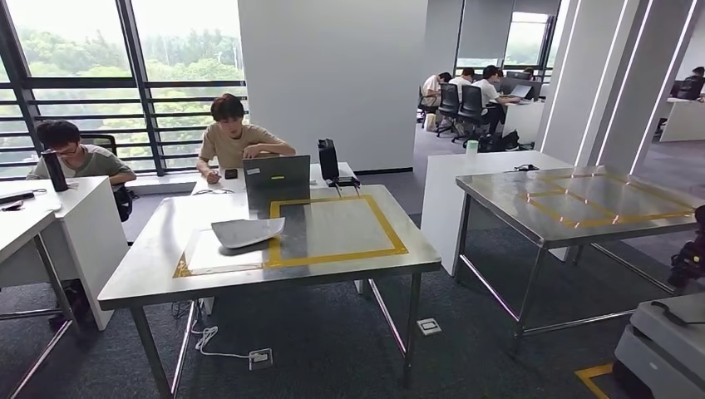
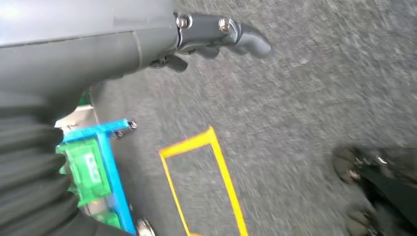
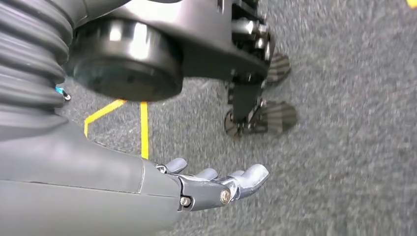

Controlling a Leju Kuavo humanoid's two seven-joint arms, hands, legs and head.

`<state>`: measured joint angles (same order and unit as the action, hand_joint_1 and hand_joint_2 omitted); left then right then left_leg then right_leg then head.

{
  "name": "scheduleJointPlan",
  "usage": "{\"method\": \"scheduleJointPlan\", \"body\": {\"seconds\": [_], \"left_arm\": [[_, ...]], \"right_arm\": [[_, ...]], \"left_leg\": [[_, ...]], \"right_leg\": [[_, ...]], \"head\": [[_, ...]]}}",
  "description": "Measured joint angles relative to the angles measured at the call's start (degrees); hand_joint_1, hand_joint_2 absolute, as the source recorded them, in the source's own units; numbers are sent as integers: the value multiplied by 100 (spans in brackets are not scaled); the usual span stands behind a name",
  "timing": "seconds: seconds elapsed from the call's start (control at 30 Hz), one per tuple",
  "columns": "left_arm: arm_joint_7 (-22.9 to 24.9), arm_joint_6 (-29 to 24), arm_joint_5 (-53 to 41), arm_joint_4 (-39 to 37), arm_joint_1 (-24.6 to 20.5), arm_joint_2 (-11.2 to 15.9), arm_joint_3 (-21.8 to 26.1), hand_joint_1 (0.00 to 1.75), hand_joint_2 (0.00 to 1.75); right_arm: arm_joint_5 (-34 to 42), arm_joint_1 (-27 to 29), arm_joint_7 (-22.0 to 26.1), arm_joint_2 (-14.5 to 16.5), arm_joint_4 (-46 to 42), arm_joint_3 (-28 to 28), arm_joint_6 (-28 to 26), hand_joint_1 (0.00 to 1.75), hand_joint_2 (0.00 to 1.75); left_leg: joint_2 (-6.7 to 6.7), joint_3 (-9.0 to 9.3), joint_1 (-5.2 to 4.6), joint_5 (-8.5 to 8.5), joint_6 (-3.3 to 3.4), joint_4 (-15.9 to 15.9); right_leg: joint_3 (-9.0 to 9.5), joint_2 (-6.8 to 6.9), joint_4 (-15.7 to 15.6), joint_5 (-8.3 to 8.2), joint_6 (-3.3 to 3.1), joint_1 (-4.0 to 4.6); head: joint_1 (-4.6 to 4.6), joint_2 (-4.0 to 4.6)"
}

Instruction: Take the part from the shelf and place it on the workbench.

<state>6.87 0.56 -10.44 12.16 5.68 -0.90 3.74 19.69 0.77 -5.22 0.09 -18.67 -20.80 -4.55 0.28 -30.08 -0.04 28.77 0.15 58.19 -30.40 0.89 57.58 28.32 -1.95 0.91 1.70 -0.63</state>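
Part [image 1: 248, 231], if that's what the pale curved sheet is, lies flat on the workbench [image 1: 141, 278], across one line of the yellow tape frame [image 1: 332, 258]. Nothing is touching it.

Status, my read:
- If that sheet is your part, pick and place are done and nothing is left but to stand clear.
- If it isn't, nothing has started: both hands are empty and you're well back from the bench.
- I can't tell which from these views. Check before you command anything.

Arm and hand pose:
- Both arms hang down at the sides, with the wrist cameras looking at grey carpet.
- Left hand [image 2: 216, 34]: fingers loosely extended, holding nothing. Below it are yellow floor tape [image 2: 221, 162] and a blue and green frame [image 2: 105, 162]. That frame may be part of the shelf, but I can't confirm it.
- Right hand [image 3: 216, 184]: fingers straight and slightly apart, palm empty, over bare carpet.

Around the bench:
- A laptop [image 1: 277, 173] sits at the far edge, with a person seated behind it.
- A second steel table [image 1: 499, 195] stands to the right, well apart.
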Motion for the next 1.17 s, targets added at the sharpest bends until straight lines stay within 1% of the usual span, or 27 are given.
{"method": "scheduleJointPlan", "body": {"seconds": [0.03, 0.23, 0.37, 0.5, 0.87, 1.17], "left_arm": [[-46, -1, 70, 59, 15, 1, -15, 0, 0], [-323, -17, 491, 434, 114, 17, -89, 0, 0], [-513, -39, 781, 671, 190, 35, -146, 0, 0], [-656, -44, 988, 832, 233, 44, -165, 0, 0], [-687, -48, 1048, 971, 269, 51, -214, 0, 0], [-687, -47, 1050, 1000, 283, 51, -217, 0, 0]], "right_arm": [[-132, 60, 34, 0, -23, 130, 30, 0, 0], [-920, 404, 244, 0, -127, 873, 216, 0, 0], [-1468, 600, 393, 0, -185, 1361, 338, 0, 0], [-1871, 721, 496, 0, -223, 1675, 431, 0, 0], [-1965, 786, 541, 0, -232, 1934, 440, 0, 0], [-1965, 799, 541, 0, -251, 1957, 439, 0, 0]], "left_leg": [[5, -10, -1, 0, 6, 1], [17, -35, -13, 5, 17, 5], [17, -35, -10, 5, 17, 5], [17, -35, -5, 5, 15, 4], [17, -34, 3, 0, 7, 0], [17, -34, 3, 0, 6, 0]], "right_leg": [[0, -3, -7, -7, 13, -1], [1, -12, -22, -17, 105, -16], [-1, -12, -18, -15, 111, -24], [-8, -11, -9, -13, 113, -23], [-14, -12, 4, -8, 107, -16], [-14, -12, 5, -8, 107, -16]], "head": [[1, 0], [1, 1], [0, 0], [0, 0], [0, 0], [0, 0]]}}
